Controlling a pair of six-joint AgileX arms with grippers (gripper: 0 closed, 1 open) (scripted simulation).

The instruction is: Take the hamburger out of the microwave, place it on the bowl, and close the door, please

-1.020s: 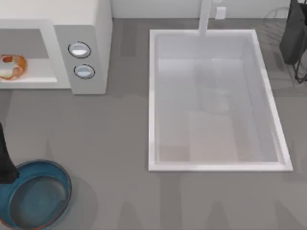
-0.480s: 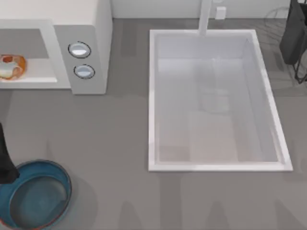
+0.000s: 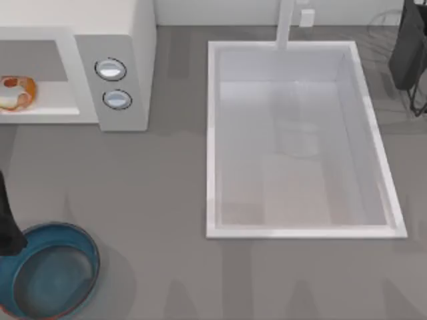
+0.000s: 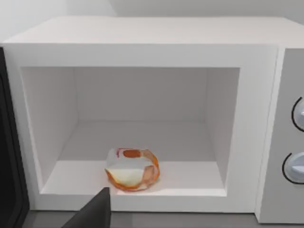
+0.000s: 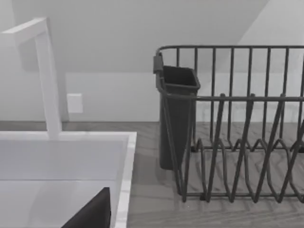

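Nothing is done yet: the hamburger [image 4: 131, 169] sits inside the open microwave [image 4: 142, 42], the bowl [image 3: 50, 270] is empty, and I cannot tell the left hand's opening.

- The microwave [image 3: 113, 60] sits at ten o'clock on the surface [image 3: 160, 200], the hamburger [image 3: 17, 93] inside its cavity.
- The bowl [image 3: 50, 270] lies at seven o'clock.
- The sink [image 3: 300, 140] is at three o'clock, the dish rack [image 3: 410, 60] beyond it at two.

The grey table [image 3: 160, 193] carries microwave [image 3: 123, 40], bowl [image 3: 80, 243], sink [image 3: 213, 140], rack [image 5: 237, 142].
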